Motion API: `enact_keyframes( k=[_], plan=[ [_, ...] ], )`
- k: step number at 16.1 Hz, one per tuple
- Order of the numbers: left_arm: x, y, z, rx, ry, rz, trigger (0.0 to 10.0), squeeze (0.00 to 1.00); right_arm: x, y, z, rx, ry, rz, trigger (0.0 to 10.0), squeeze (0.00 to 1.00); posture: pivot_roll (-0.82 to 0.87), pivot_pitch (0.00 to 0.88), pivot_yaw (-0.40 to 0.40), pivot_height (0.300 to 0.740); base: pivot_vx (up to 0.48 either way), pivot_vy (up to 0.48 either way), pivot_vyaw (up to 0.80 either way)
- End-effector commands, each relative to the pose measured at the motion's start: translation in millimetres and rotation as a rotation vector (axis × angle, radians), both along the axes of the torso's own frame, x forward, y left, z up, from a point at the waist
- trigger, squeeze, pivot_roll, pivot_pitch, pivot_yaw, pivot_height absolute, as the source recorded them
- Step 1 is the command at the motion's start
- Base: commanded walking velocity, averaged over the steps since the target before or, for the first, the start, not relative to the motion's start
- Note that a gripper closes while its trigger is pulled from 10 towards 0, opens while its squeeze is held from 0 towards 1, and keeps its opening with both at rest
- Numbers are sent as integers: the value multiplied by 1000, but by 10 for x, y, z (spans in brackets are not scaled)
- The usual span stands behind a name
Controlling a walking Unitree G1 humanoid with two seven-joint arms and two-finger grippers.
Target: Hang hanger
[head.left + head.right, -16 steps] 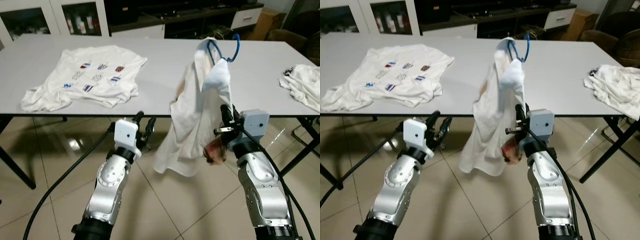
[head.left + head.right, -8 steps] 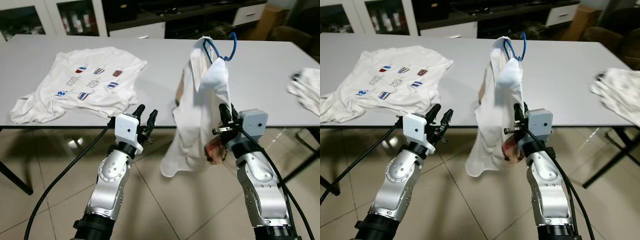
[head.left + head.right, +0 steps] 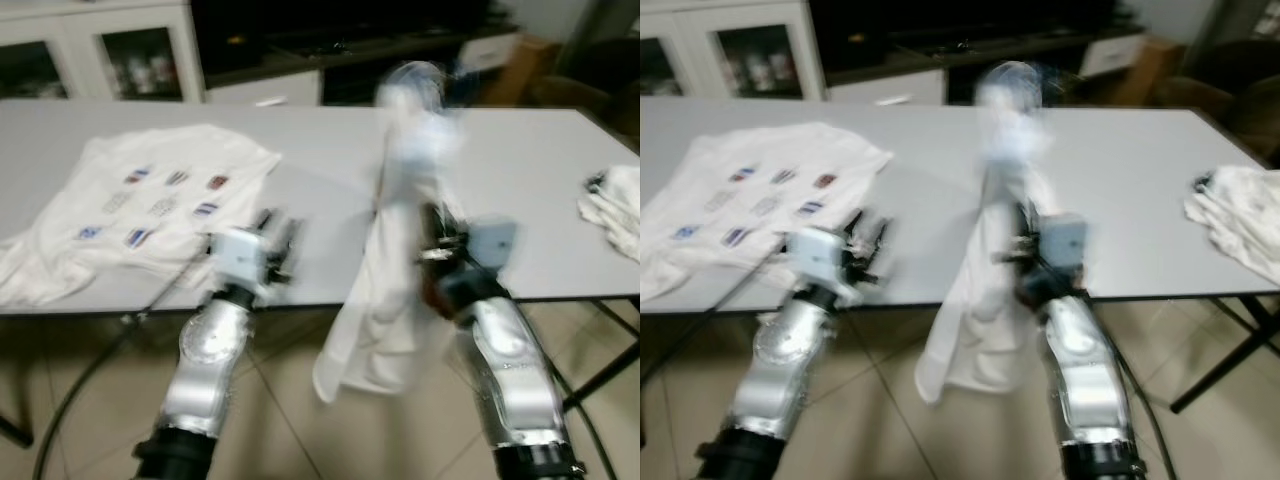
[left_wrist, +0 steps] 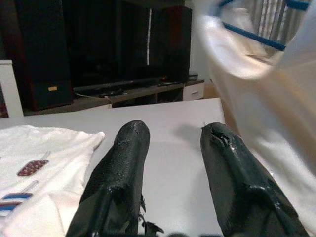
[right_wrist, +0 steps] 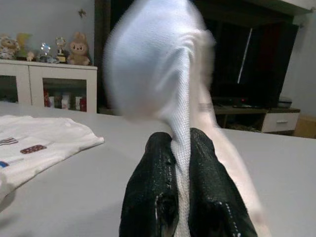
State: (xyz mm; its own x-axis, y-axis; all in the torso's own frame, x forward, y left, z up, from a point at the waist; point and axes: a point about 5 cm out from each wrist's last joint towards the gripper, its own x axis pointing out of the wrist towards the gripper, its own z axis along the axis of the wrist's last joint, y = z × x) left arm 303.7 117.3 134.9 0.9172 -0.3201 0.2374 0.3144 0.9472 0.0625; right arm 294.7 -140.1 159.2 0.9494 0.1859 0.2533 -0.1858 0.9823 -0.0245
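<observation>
Faced a long grey table [image 3: 300, 215], taken here as the landmark, with head views smeared by motion. On the table's left part, lay a white printed T-shirt [image 3: 130, 215] spread flat; at the table's right end, a crumpled white cloth [image 3: 612, 205] just behind the near edge. Beyond the table, stood white glass-door cabinets [image 3: 120, 55] and dark shelving. In front of the table's near edge, about its middle, hung a white garment [image 3: 385, 290], draped from above table height down toward the tiled floor [image 3: 290, 420]. Held by the right gripper [image 5: 181, 148], jaws pinched narrow on a fold of that garment, as the right wrist view showed plainly. Inside the garment's top, above the table's middle, sat the blue hanger [image 4: 256, 35], seen as blue bars in the left wrist view; its hook was lost to blur in the head views. At the table's near edge, left of the garment, hovered the left gripper [image 4: 175, 148], jaws apart and holding nothing, fingers [image 4: 126, 163] pointed across the tabletop. No rail or hook to hang on could be made out. Judged best, for the carry in hand: keep the pinch firm on the fabric so the hanger cannot slide out, hold the load high enough to clear the table edge and floor, move steadily to limit swing, and bring the free left gripper up to steady the hook before offering it to any rail.
</observation>
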Motion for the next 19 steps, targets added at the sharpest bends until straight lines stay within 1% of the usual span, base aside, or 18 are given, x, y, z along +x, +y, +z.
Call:
enact_keyframes(
  k=[1, 7, 13, 16, 19],
  plan=[
    [7, -131, 68, -11, -22, -39, 10000, 0, 1, -108, 50, 0, -30, -35, 10000, 0, 67, 33, -6, 740, 480, 0, 0],
    [15, -121, 82, -8, -27, -39, 10000, 0, 3, -82, 34, 5, -29, -30, 10000, 0, 67, 31, -3, 740, 480, 0, 0],
    [4, -144, 69, -11, -20, -45, 10000, 0, -3, -87, 17, 3, -21, -28, 10000, 0, 64, 36, -4, 740, 387, 0, 0],
    [-8, -156, 67, -17, -21, -57, 10000, 0, -6, -68, -11, -4, -5, -13, 10000, 0, 62, 37, -5, 740, 0, 0, 0],
    [-17, -172, 62, -18, -19, -61, 10000, 0, -29, 22, -168, -56, 82, 78, 10000, 0, 60, 40, -6, 740, 0, 0, 0]
  ],
)
